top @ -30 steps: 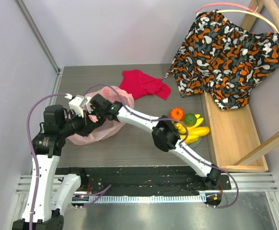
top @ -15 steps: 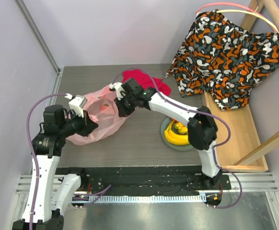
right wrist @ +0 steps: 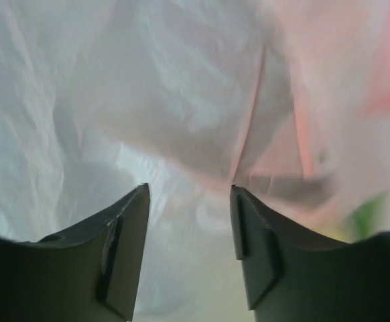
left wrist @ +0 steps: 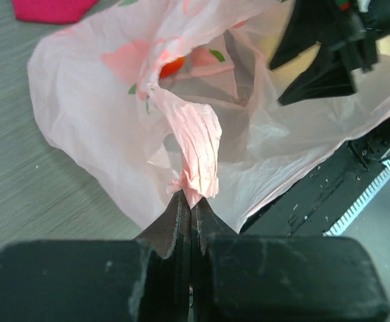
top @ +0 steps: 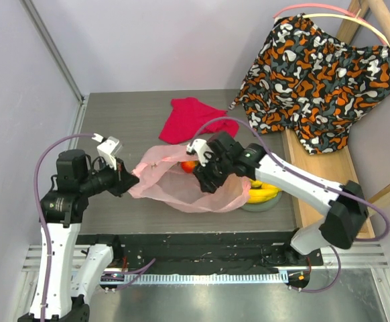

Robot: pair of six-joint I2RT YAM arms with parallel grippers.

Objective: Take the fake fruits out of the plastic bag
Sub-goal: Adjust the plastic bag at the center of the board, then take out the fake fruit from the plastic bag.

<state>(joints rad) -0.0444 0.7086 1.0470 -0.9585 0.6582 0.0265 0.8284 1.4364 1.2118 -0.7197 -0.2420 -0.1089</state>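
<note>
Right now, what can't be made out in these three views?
- Top view: the bag and the right arm hide its contents, bar one orange fruit; the count is unknowable.
- Top view: the plate is partly under the bag; bananas and part of its rim peek out.
- Right wrist: blurred plastic fills the frame beyond the open right pincer; a green smear is unidentifiable.

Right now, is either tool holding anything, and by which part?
Left tool is shut on the plastic bag, pinching a twisted strip of its film. Right tool is open against the bag, holding nothing.
</note>
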